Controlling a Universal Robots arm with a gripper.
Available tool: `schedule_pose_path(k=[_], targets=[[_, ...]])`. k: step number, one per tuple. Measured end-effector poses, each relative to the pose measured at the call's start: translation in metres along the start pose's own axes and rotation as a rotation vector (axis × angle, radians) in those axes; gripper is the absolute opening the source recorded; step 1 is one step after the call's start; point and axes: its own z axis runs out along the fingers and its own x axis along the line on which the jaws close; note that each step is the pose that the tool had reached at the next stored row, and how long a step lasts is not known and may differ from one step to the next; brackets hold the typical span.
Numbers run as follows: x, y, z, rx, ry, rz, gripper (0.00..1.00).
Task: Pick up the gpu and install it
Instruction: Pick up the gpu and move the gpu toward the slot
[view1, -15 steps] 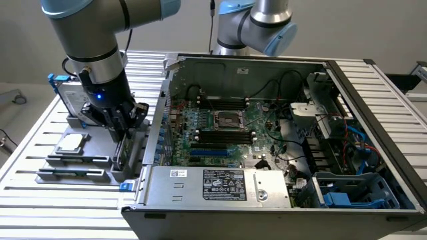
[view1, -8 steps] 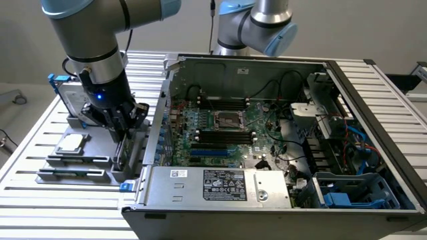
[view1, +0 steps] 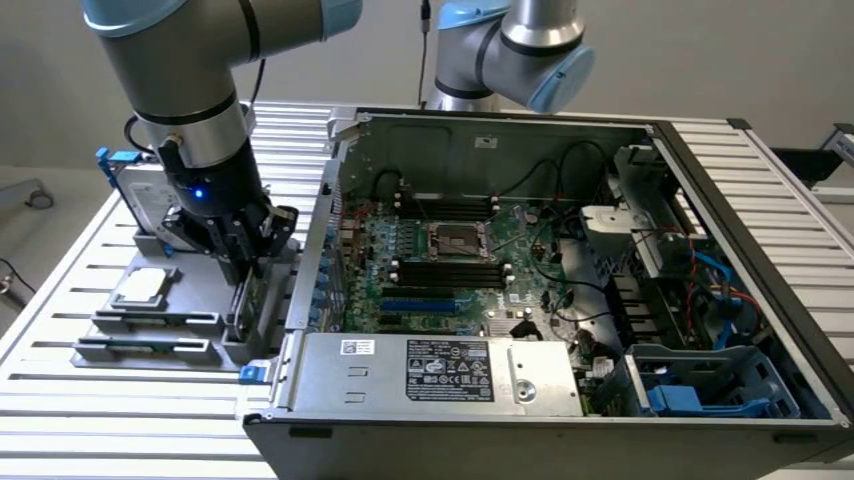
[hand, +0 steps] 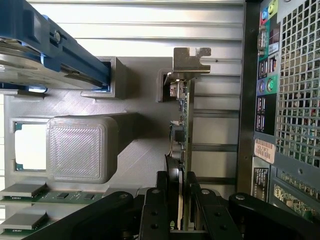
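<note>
Green gpu (hand: 183, 127) board; blue drive frame (hand: 70, 55); grey ridged tray (hand: 142, 145)

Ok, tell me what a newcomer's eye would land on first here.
First comes the open case with its green motherboard, on the exterior view's right. Then comes the arm on that view's left. Its gripper is shut on the gpu, which stands on edge in a gray holder beside the case.
</note>
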Motion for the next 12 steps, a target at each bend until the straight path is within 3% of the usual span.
schedule_pose_path(k=[7, 12], targets=[[0.000, 0.0001, -0.0032, 0.0000, 0.0000, 0.000, 0.26], [0.000, 0.0004, -0.0155, -0.0002, -0.0001, 0.000, 0.26]])
